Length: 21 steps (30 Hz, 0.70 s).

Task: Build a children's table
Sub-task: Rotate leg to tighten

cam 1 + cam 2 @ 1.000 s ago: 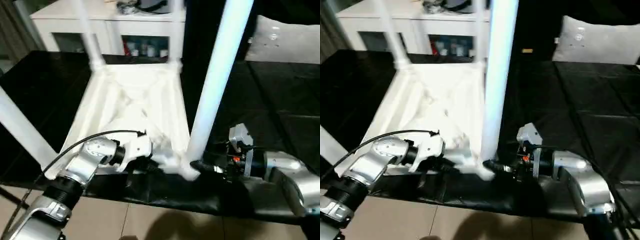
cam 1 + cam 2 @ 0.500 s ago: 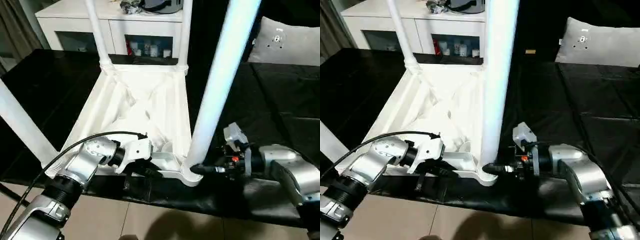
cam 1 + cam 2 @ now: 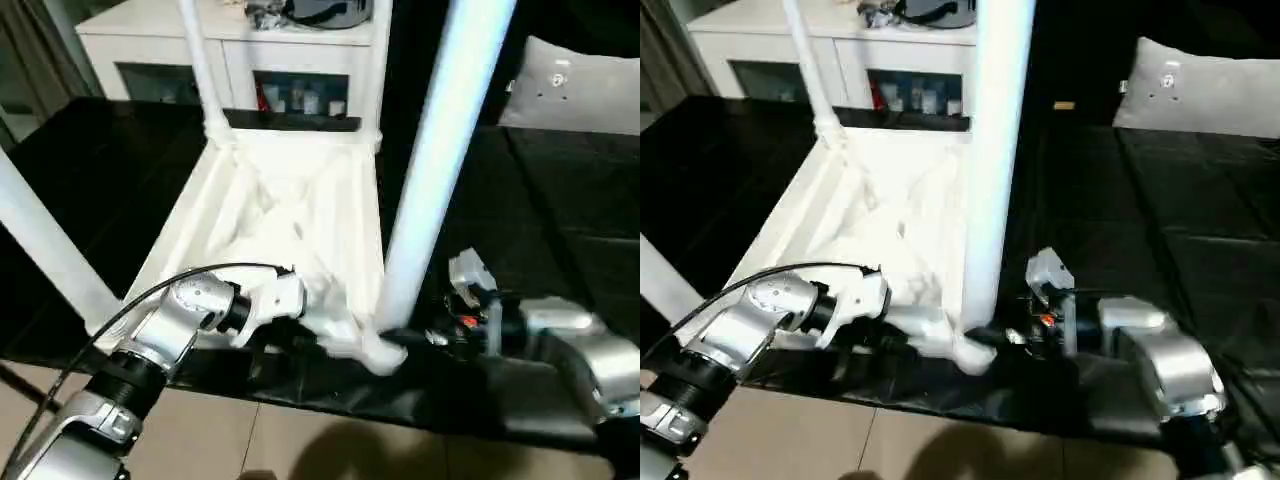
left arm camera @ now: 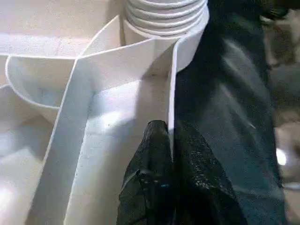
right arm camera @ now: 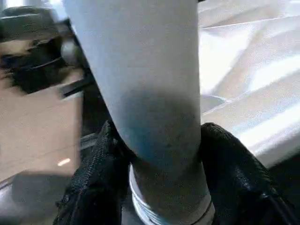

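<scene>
The step in hand appeared to be the fixing of the last leg into the children's table (image 3: 290,215), which lay upside down on the black surface (image 3: 560,230), its ribbed underside facing up. Three other legs already stood in their corner sockets. The near leg (image 3: 440,150) rose from the corner socket (image 3: 380,350) at the surface's front edge, closest to the robot.

The right pincer (image 5: 157,178) was clamped around the base of this leg, just above the socket, one black finger (image 5: 93,173) on each side of it. The left pincer (image 4: 171,154) was pinched shut on the thin rim wall of the tabletop, just beside the same socket, and seemed to steady the top.

In my judgement, the next move called for turning the leg in its thread while the left pincer kept the top from rotating. The left wrist view showed several thread rings (image 4: 166,14) above the socket, so the leg was probably not fully seated.
</scene>
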Tool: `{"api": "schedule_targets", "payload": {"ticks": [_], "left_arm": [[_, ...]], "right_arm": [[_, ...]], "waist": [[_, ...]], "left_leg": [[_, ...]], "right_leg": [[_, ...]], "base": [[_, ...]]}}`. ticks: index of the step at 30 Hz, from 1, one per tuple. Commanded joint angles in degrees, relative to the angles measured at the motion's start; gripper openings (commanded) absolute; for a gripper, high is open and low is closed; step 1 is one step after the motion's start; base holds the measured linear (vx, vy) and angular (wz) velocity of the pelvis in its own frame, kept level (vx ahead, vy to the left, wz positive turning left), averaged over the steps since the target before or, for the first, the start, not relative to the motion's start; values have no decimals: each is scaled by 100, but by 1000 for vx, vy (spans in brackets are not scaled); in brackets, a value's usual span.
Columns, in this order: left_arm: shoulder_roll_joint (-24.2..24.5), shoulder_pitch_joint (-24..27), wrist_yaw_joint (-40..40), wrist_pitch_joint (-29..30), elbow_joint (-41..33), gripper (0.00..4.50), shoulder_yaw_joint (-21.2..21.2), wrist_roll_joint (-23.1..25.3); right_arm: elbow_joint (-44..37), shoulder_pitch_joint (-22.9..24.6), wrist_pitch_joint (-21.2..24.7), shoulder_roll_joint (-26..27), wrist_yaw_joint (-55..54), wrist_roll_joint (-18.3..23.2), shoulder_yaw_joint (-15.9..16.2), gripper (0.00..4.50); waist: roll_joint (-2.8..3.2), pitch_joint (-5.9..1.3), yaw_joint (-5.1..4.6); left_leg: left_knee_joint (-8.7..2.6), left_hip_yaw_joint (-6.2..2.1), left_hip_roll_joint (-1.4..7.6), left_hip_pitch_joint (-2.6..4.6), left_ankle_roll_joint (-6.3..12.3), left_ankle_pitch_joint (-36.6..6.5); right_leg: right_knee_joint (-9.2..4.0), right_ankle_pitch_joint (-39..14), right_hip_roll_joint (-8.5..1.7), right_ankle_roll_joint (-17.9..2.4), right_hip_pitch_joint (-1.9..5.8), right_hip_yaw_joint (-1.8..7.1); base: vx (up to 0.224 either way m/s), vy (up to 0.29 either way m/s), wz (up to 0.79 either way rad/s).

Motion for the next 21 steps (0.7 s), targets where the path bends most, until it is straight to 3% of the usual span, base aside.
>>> {"api": "schedule_targets", "payload": {"ticks": [1, 3, 5, 6, 8, 9, 10, 11, 12, 18, 19, 21], "left_arm": [[-320, -91, 329, 207, 35, 0, -127, 40], [-512, -202, 833, 288, 196, 0, -23, 146], [-609, -245, 1061, 357, 257, 0, 51, 162], [-757, -304, 1369, 476, 312, 0, 162, 157], [-822, -326, 1500, 532, 324, 0, 210, 154], [-1041, -384, 1884, 650, 322, 0, 339, 147], [-1106, -392, 1973, 668, 306, 0, 357, 156], [-1151, -392, 2026, 674, 294, 0, 351, 172], [-1184, -377, 2026, 624, 275, 0, 302, 234], [-1163, -338, 2019, 521, 239, 0, 269, 258], [-1104, -307, 1993, 427, 230, 0, 255, 285], [-1023, -266, 1900, 272, 218, 0, 222, 314]], "right_arm": [[22, -88, 436, 415, -961, -209, 124, 196], [101, -180, 739, 788, -1805, -444, -18, 194], [140, -225, 882, 983, -2235, -541, -144, 194], [204, -289, 1012, 1251, -2849, -692, -317, 194], [224, -310, 1059, 1356, -3103, -754, -380, 194], [271, -289, 828, 1481, -3390, -904, -376, 194], [262, -262, 718, 1518, -3447, -932, -383, 249], [248, -234, 650, 1556, -3458, -906, -411, 262], [138, -190, 579, 1604, -3423, -855, -431, 261], [-85, -128, 598, 1605, -3260, -794, -359, 309], [-125, -82, 541, 1524, -3203, -809, -287, 317], [-153, -33, 471, 1413, -3063, -786, -252, 345]], "waist": [[-36, -250, 0], [-39, -209, -168], [11, -206, -261], [10, -224, -305], [25, -260, -349], [67, -250, -375], [58, -249, -374], [46, -265, -372], [40, -272, -359], [46, -331, -302], [22, -338, -299], [40, -348, -266]], "left_leg": [[-476, -87, 251, -46, 84, -981], [-489, -117, 194, -10, -46, -1413], [-461, -122, 163, 58, -74, -1636], [-481, -137, 164, 51, -58, -1608], [-538, -166, 216, 4, -46, -1477], [-553, -158, 244, 9, -32, -1552], [-548, -152, 252, 49, -19, -1618], [-543, -138, 250, 64, 10, -1544], [-562, -139, 266, 17, 61, -1395], [-490, -86, 264, -20, 248, -651], [-483, -82, 265, -30, 275, -553], [-460, -76, 256, -54, 343, -332]], "right_leg": [[-603, -2881, -528, -467, 285, 270], [-734, -3695, -509, -115, 263, 206], [-819, -4011, -504, 25, 218, 170], [-826, -3877, -501, 26, 250, 149], [-761, -3304, -503, -102, 308, 150], [-751, -3098, -492, -183, 284, 152], [-772, -3079, -498, -213, 270, 155], [-746, -2808, -522, -347, 286, 193], [-692, -2502, -517, -448, 322, 222], [-540, -1362, -528, -895, 370, 297], [-523, -1244, -528, -917, 380, 298], [-504, -1093, -530, -918, 393, 295]], "base": [[0, 0, 0], [0, 0, 0], [0, 0, 0], [0, 0, 0], [0, 0, 0], [0, 0, 0], [0, 0, 0], [0, 0, 0], [0, 0, 0], [0, 0, 0], [0, 0, 0], [0, 0, 0]]}}
